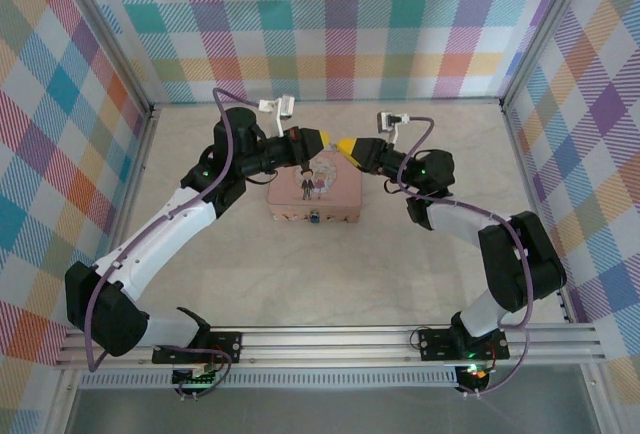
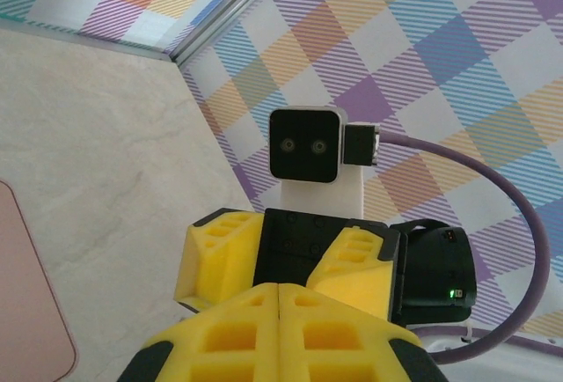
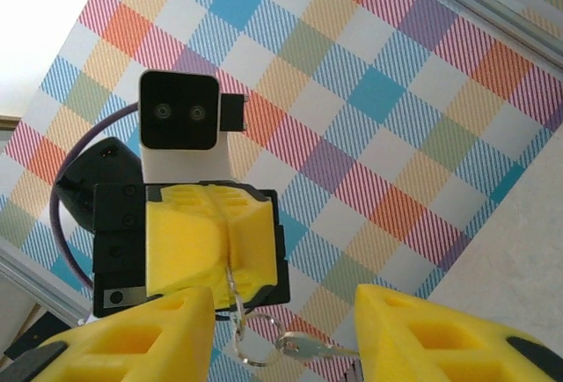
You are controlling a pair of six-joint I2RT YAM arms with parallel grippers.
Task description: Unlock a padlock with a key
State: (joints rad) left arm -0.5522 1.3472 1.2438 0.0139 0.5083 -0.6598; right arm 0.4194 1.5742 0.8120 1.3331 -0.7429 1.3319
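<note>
The left gripper point(image 3: 230, 254) is pinching a silver wire ring point(image 3: 239, 338) carrying a small silver key point(image 3: 308, 345). Opposite, the right gripper point(image 3: 281, 307) is gaping over the pink rectangular tin's point(image 1: 335, 204) far edge.

No word, brand, number or sign can be read anywhere; the one marking is a small picture, perhaps of two figures, on the lid of the pink tin point(image 1: 340, 194) near the desk's middle, too small to show lettering
</note>
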